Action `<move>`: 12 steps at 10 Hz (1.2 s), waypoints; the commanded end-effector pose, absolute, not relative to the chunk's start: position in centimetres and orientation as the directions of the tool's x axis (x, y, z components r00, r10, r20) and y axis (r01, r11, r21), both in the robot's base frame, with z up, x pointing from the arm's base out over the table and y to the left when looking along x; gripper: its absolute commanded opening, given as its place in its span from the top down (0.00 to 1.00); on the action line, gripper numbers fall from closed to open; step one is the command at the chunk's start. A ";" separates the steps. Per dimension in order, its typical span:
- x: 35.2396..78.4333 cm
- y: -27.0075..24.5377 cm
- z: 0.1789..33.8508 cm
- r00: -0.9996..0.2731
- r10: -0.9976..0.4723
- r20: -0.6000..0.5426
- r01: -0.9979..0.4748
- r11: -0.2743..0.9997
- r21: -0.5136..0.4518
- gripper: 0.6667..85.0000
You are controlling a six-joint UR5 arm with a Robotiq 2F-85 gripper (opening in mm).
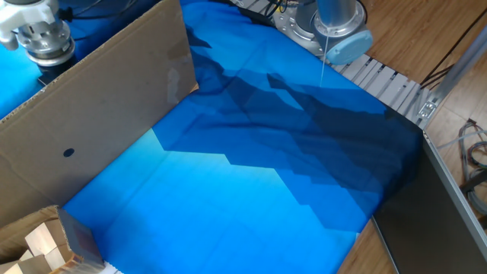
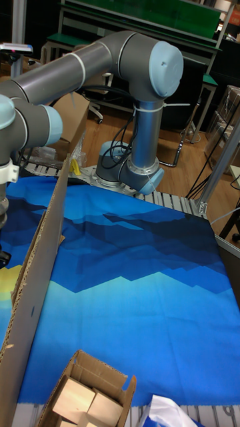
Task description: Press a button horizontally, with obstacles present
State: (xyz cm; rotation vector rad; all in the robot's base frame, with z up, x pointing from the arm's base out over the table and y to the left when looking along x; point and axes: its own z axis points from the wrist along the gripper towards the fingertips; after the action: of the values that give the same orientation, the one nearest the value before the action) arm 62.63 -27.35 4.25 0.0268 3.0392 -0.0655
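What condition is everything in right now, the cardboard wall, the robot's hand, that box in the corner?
Cardboard panel: standing on edge across the blue cloth.
Gripper: behind the panel, mostly hidden; can't tell whether its jaws are open.
Small cardboard box: flaps open, pale wooden blocks inside.
Button: not visible.

Blue cloth (image 1: pixel 251 175) (box of blocks (image 2: pixel 87 397))

Upright cardboard panel (image 2: pixel 40 267) stands edge-on along blue cloth (image 2: pixel 133 293).
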 end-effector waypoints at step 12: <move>61.5 -28.2 2.7 -0.993 0.007 -0.116 0.010 0.999 -0.033 1.00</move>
State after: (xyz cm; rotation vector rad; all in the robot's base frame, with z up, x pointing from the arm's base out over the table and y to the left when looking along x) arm 61.68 -28.05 2.77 0.0032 3.0272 -0.0637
